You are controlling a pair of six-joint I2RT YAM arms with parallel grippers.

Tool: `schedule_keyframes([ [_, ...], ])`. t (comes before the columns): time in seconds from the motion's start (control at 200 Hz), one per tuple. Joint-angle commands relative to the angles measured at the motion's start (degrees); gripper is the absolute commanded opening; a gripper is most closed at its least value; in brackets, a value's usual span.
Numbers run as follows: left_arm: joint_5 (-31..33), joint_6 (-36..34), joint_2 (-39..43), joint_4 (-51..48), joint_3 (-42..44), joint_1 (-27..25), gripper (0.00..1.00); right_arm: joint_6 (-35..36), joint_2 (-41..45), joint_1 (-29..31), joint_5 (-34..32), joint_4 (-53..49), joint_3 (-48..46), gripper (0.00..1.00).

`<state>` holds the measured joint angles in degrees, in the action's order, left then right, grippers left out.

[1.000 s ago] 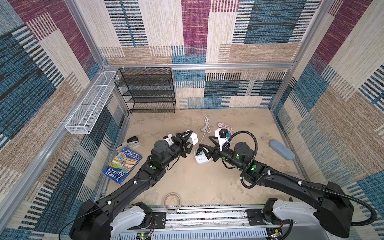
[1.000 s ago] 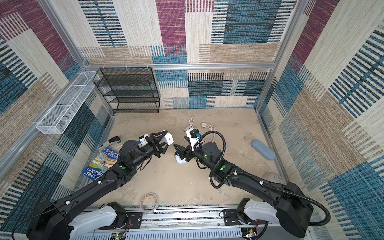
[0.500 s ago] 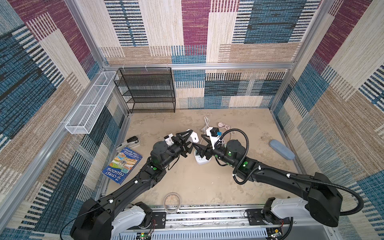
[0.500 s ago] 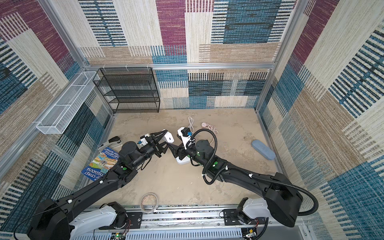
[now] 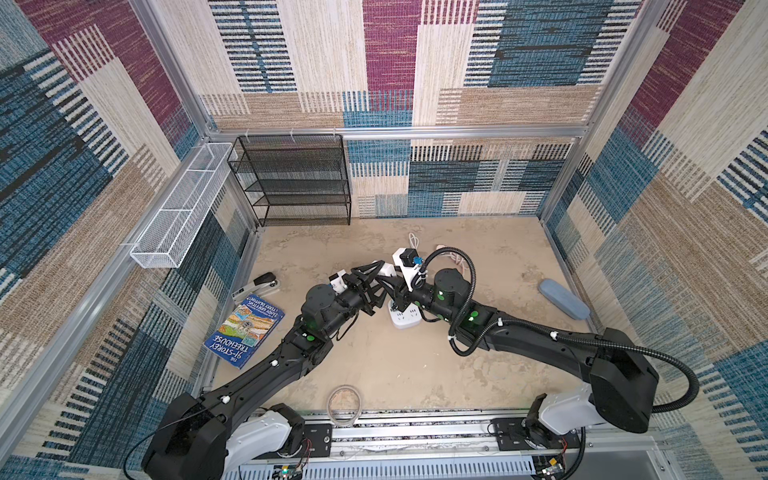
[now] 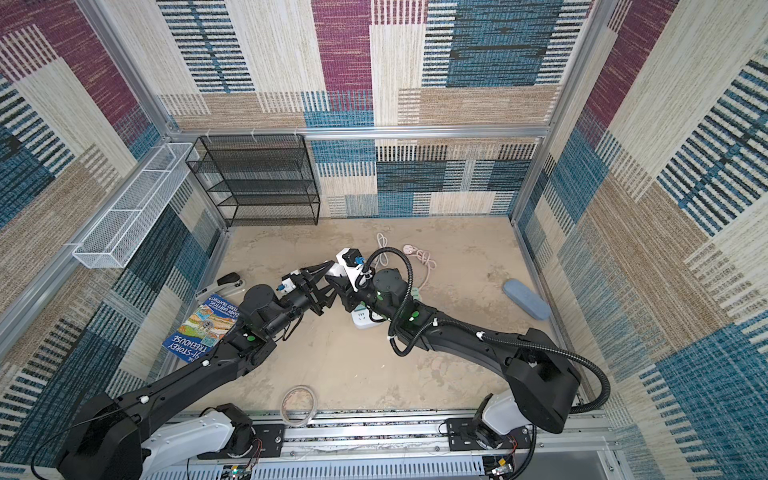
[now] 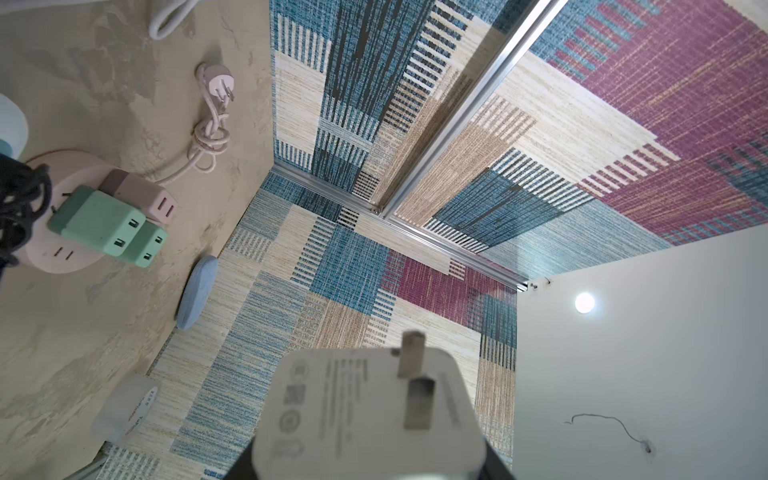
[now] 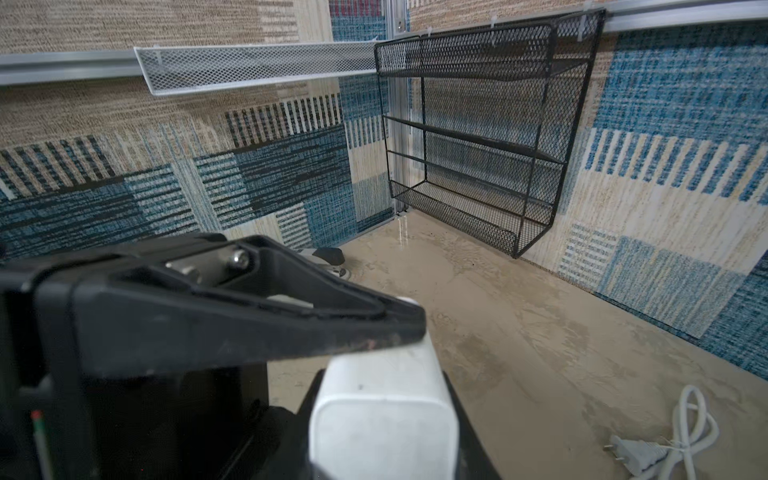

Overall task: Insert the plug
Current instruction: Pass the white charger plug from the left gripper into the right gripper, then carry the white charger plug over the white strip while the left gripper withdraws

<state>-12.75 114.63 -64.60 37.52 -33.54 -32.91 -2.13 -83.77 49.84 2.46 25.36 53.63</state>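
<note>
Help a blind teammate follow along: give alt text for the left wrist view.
A white plug, prongs toward the camera, fills the blurred foreground. Beyond it, on the beige tabletop, sits a round pink power strip carrying green adapters and a pink adapter, beside patterned walls.

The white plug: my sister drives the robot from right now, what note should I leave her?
Left gripper: gripping the white plug, prongs bare.
Right gripper: shut, apparently on the same plug.
They hold it lifted, close to the white power strip.
Done: plug picked up.
Left: one gripper lets go, the other pushes the prongs into a socket, probably that strip's.
</note>
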Motion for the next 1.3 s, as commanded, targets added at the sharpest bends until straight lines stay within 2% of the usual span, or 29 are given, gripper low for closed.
schedule_keyframes([
  [0.0,-1.9,-2.0,-0.8,7.4,0.3,0.0,0.0,-3.7,0.3,0.0,-2.1,1.4,0.4,0.0],
  [0.01,-2.0,-2.1,-0.9,7.5,0.3,0.1,0.01,-3.8,0.4,0.0,-2.2,1.4,0.4,0.0],
  [0.08,-2.4,-2.9,-1.8,8.5,0.5,0.4,0.29,-4.3,0.5,0.0,-2.4,-0.5,1.2,0.0],
  [0.11,-2.8,-3.2,-2.1,8.5,0.4,0.6,0.54,-4.5,0.4,0.0,-3.0,-1.5,1.7,0.0],
  [0.15,-3.6,-3.9,-2.7,8.4,0.3,1.2,0.75,-5.0,0.5,0.0,-3.6,-3.3,2.2,0.0],
  [0.22,-5.6,-5.0,-3.4,7.5,0.3,3.0,1.0,-5.4,0.6,0.0,-4.7,-6.8,3.4,0.0],
  [0.371,-11.3,-10.1,-3.6,0.1,-0.7,9.4,1.0,-7.0,2.2,-0.1,-6.7,-15.4,5.0,0.0],
  [0.461,-15.0,-18.1,-2.8,-12.8,-3.1,13.4,1.0,-9.0,3.9,0.0,-7.7,-19.8,5.5,0.0],
  [0.556,-15.9,-27.2,-2.3,-23.5,-6.0,15.8,1.0,-11.1,5.5,-0.2,-8.0,-25.0,6.4,0.0],
  [0.716,-17.7,-38.9,-3.2,-30.7,-9.5,18.0,0.99,-14.3,7.6,-0.5,-8.3,-36.0,10.7,0.0],
  [0.826,-17.9,-52.9,-4.3,-41.9,-16.0,18.1,0.98,-16.1,6.5,-0.9,-7.6,-45.3,16.2,0.0],
  [0.957,-13.4,-66.6,-5.5,-56.2,-22.0,17.3,0.96,-18.3,3.9,-2.5,-6.1,-53.9,21.8,0.0],
  [1.062,-0.1,-76.4,-5.6,-67.1,-25.5,13.6,0.94,-19.8,2.0,-6.0,-2.0,-57.6,24.1,0.0],
  [1.192,10.5,-80.0,-4.8,-69.9,-23.6,10.2,0.94,-20.2,-1.1,-10.3,0.6,-60.4,26.6,0.0],
  [1.297,12.5,-81.2,-5.2,-69.9,-21.8,9.5,0.93,-18.5,-4.5,-11.2,-0.8,-63.4,29.3,0.0],
])
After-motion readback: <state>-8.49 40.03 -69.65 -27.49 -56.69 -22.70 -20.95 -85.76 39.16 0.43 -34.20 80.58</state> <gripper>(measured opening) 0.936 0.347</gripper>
